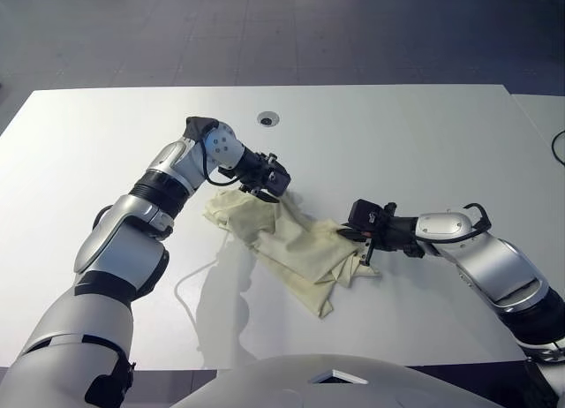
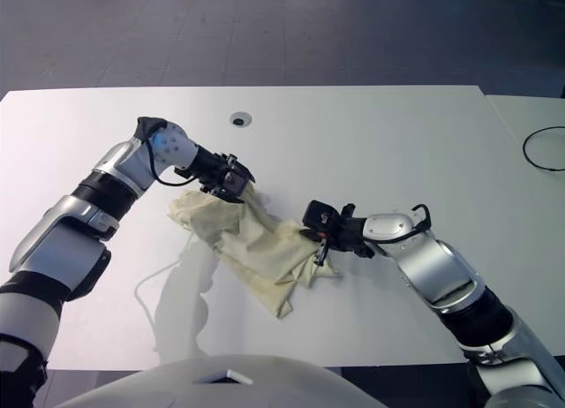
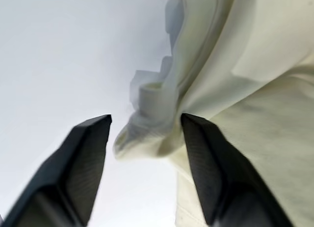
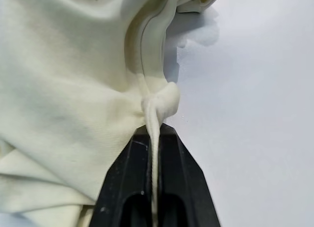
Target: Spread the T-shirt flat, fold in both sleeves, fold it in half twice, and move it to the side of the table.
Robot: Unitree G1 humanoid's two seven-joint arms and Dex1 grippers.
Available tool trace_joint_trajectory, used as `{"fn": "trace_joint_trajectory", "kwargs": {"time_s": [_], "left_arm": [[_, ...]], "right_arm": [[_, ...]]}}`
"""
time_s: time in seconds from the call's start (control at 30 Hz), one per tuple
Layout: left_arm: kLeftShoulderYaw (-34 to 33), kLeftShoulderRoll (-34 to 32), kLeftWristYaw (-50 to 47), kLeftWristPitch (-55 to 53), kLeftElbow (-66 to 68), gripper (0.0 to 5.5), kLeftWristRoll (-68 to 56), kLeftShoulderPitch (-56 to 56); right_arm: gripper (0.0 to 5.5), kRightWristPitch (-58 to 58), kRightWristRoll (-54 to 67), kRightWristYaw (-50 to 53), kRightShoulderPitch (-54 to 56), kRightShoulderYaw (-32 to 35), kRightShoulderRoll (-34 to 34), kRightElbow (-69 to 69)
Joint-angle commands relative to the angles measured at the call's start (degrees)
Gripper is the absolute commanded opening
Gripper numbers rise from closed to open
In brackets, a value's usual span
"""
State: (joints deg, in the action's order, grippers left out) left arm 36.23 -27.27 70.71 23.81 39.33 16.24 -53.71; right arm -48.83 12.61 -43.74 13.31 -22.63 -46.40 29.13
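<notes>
I am looking down at the T-shirt (image 1: 287,245), which is lying crumpled in a loose, slanting heap near the middle of the table (image 1: 424,143), stretched between my two arms and not yet spread flat. My right gripper (image 1: 369,245) is pinching the shirt's far-right edge: in the right wrist view the two fingers are pressing together on a thin ridge of cloth, with a small knot of fabric bunching just ahead of the tips. My left gripper (image 1: 265,194) is sitting at the far-left corner of the heap with its fingers (image 3: 86,153) standing apart, straddling a rolled, hem-like fold without closing on it. I am judging the cloth to be light, soft and limp; it is sagging and creasing wherever it is not supported, so it is going to trail and drag across the tabletop instead of holding any shape. It is looking thin enough to slip out of a shallow pinch, so I am wanting the left fingers to close on that thicker rolled fold, where several layers are giving them more to bite. With one hold on each side, I am expecting that pulling the two grips gently apart is what will open the shirt, and that a hard tug is likely to pull the cloth free.
</notes>
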Motion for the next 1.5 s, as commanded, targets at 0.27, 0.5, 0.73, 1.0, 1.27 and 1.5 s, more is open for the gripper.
{"fn": "trace_joint_trajectory", "kwargs": {"time_s": [0.27,0.5,0.73,1.0,1.27,1.5], "left_arm": [[-1.26,-0.72,2.81,0.74,-0.15,0.62,1.03,0.29],[-2.13,-1.89,3.42,0.23,1.84,0.01,1.67,-1.11],[-4.31,1.56,-8.53,-2.16,16.68,0.01,5.55,-7.47],[-9.62,5.9,-22.91,-14.23,31.17,0.01,5.12,-16.54],[-11.21,5.46,-37.93,-20.22,36.53,0.01,7.1,-23.19],[-13.8,6.5,-51.12,-23.54,39.05,0.01,8.73,-28.76]], "right_arm": [[0.0,0.65,-1.26,-0.71,0.74,0.13,0.18,-0.85],[0.0,3.17,-2.66,-2.05,2.98,0.64,-0.22,-5.27],[0.0,14.09,-5.85,-1.29,18.69,2.39,9.23,-30.2],[0.0,36.28,-13.35,0.4,44.17,2.24,21.77,-73.8],[0.0,47.19,-19.13,10.43,59.64,3.79,24.68,-99.08],[0.0,50.29,-24.4,25.06,68.48,6.84,27.4,-106.72]]}}
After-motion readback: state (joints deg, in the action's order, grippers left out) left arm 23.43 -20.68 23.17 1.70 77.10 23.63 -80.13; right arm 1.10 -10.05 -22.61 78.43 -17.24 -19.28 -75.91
